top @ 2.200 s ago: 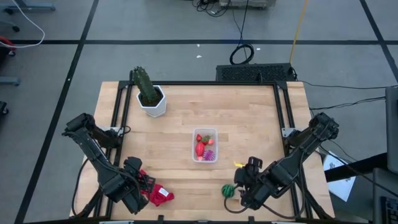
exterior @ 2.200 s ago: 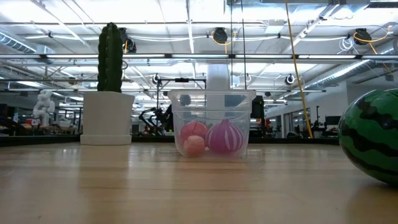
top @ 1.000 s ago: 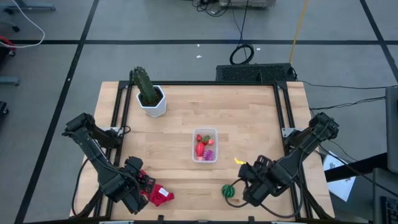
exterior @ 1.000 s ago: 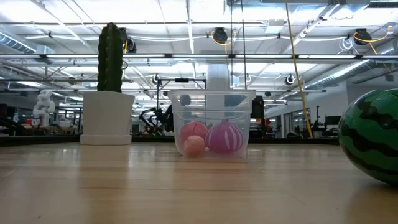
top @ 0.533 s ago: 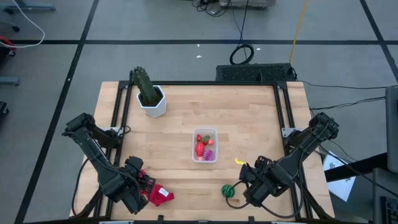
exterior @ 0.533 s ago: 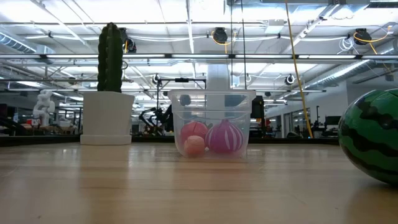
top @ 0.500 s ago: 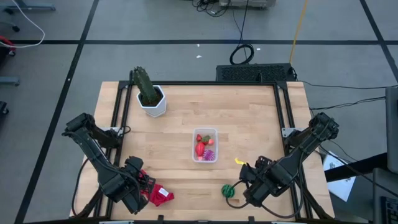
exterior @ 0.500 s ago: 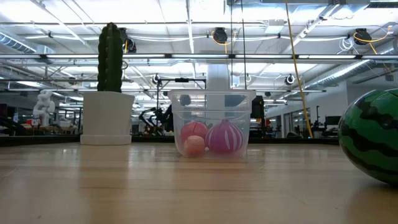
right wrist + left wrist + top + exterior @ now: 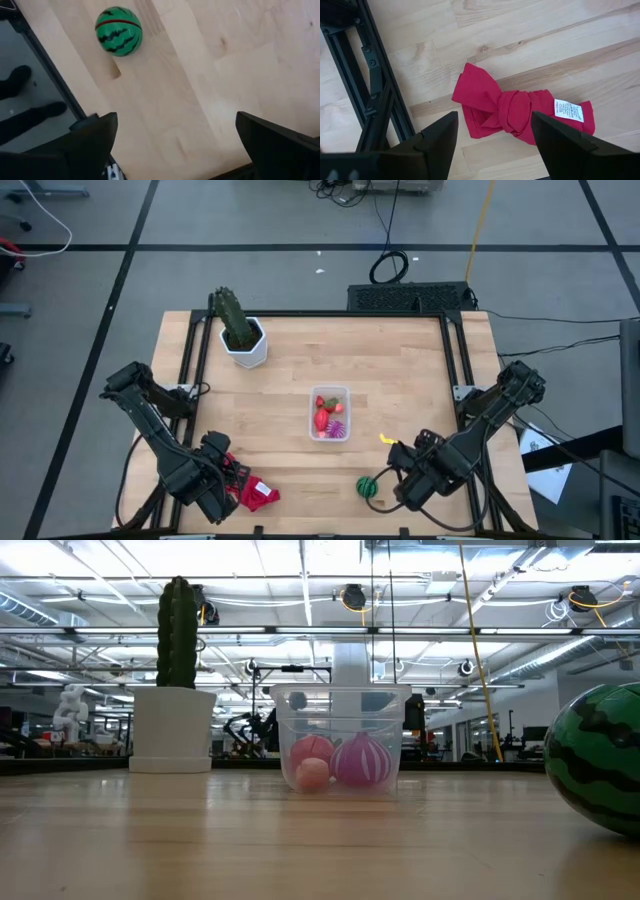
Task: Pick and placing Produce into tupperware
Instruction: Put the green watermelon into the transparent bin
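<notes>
Right wrist view shows your right gripper [image 9: 175,145] wide open and empty, so centre it over the watermelon ball [image 9: 119,31] near the surface's front edge before closing, then carry it to the tupperware [image 9: 330,412] mid-surface.
</notes>
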